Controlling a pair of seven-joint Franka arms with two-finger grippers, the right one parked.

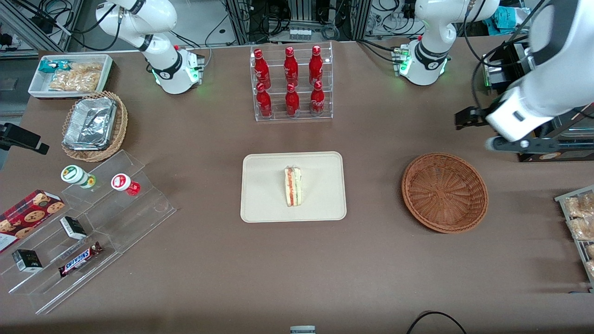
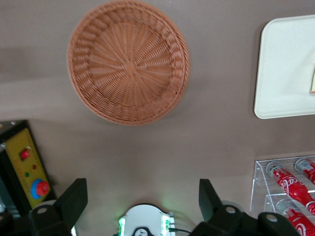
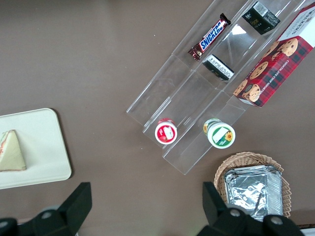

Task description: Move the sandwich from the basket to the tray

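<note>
front view takes in the brown table (image 1: 297,269) first, wide and crowded along its edges. the working arm (image 1: 543,88) hangs high over its own end, and its gripper (image 1: 468,118) sits above bare table farther from the camera than the basket, holding nothing. in the left wrist view the two fingers (image 2: 74,199) stand wide apart with table and the white base of an arm between them.

the tray (image 1: 264,204) lies flat at the table's middle, nearer the camera than the clear rack (image 1: 293,83) of six red bottles (image 1: 290,65). the basket (image 1: 444,192) rests beside the tray toward the working arm's end, well apart from it, and nothing lies in it. a stepped clear stand (image 1: 93,227) toward the parked arm's end carries two small pots (image 1: 121,182), a snickers bar (image 1: 80,259) and small dark boxes (image 1: 73,227), with a cookie box (image 1: 28,215) beside it. farther from the camera sit a lighter wicker basket (image 1: 121,121) of foil trays (image 1: 90,123) and a white bin (image 1: 69,74) of snacks.

the sandwich (image 1: 293,186) lies on the tray, about at its centre, filling edge up, red, orange and green stripes showing.
</note>
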